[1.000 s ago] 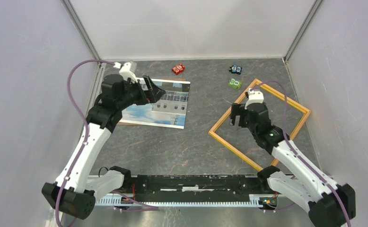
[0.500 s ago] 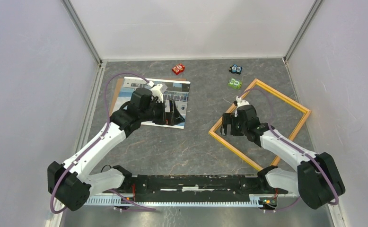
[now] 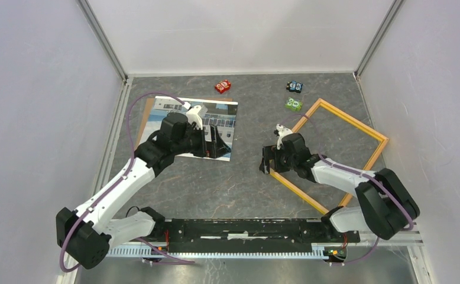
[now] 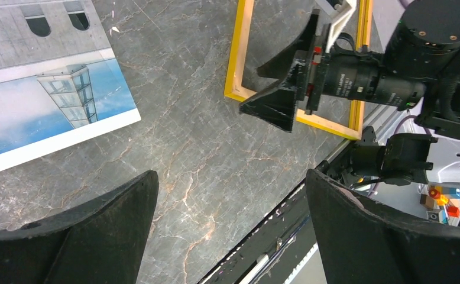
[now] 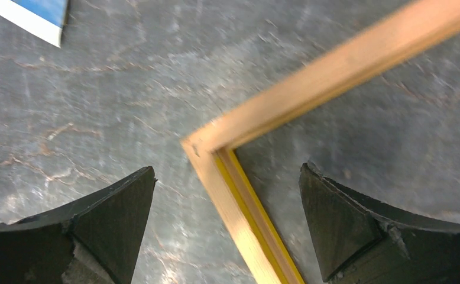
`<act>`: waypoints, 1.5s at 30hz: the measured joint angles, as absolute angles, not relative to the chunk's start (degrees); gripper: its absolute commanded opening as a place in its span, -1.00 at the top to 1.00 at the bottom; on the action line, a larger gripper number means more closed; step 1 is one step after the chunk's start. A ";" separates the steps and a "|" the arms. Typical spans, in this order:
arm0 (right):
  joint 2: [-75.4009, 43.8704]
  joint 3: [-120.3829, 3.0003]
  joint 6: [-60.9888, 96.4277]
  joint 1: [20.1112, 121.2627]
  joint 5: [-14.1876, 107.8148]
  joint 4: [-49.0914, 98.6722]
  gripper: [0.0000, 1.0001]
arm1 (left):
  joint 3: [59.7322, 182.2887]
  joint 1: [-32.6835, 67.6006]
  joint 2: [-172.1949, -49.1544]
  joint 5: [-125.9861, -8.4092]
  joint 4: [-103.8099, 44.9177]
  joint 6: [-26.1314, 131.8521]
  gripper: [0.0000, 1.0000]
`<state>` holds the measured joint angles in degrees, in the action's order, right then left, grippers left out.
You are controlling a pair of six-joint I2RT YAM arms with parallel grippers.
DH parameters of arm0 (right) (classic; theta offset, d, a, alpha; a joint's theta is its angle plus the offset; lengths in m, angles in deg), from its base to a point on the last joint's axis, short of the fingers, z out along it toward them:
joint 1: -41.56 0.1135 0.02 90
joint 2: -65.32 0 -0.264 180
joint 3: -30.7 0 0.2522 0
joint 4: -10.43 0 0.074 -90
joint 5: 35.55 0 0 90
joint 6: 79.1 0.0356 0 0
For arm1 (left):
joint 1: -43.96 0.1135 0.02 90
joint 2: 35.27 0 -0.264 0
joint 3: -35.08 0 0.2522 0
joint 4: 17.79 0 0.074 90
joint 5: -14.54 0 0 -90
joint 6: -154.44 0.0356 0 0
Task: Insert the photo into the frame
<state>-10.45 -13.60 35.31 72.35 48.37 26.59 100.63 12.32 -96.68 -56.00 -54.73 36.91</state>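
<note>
Currently hovering by the near right corner of the photo (image 3: 222, 115), flat on the table (image 3: 216, 189) at left, with the left pincer (image 4: 230, 177) spread wide and empty. Straddling the leftmost corner of the frame (image 3: 353, 120), flat and skewed at right, with the right pincer (image 5: 227, 170) likewise splayed, clasping nothing.

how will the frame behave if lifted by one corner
The frame looks thin-railed wood: probably light and stiff. Held at one corner by the right gripper, it would likely swing. Lying flat, it should slide, not tip.
</note>
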 measured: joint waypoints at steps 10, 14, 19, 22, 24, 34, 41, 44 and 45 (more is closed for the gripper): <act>-24.92 -24.53 35.70 78.12 47.97 20.12 -0.93 | 100.59 12.32 -94.21 -57.74 -55.97 36.98 -1.00; -27.59 -27.85 35.20 80.21 47.58 19.97 -0.92 | 100.59 12.32 -92.96 -59.14 -57.18 37.04 -1.00; -27.52 -29.99 32.88 80.67 47.69 21.56 -0.95 | 100.65 12.32 -92.68 -60.52 -58.75 37.06 -1.00; -25.10 -30.52 29.80 80.67 50.73 24.71 -0.96 | 101.09 12.32 -93.24 -61.68 -59.95 37.06 -1.00; -21.97 -30.41 27.88 80.69 53.63 27.13 -0.96 | 101.75 12.32 -93.92 -62.73 -60.52 37.04 -1.00; -15.68 -26.67 35.44 80.54 43.93 19.68 -0.78 | 104.26 16.15 -103.47 -69.02 -62.36 29.85 -1.00; -26.76 -29.30 45.27 80.67 37.66 12.16 -0.67 | 100.98 35.23 -110.14 -61.37 -55.82 17.57 -1.00; -31.39 -32.57 47.46 80.48 36.74 10.57 -0.53 | 101.29 38.13 -114.99 -59.10 -52.65 14.31 -1.00; -33.20 -33.89 48.71 80.26 36.11 9.56 -0.51 | 101.75 38.37 -116.87 -58.33 -52.02 13.44 -1.00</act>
<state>-33.20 -33.89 48.71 80.26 36.11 9.56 101.75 38.37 -116.87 -58.33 -52.02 13.44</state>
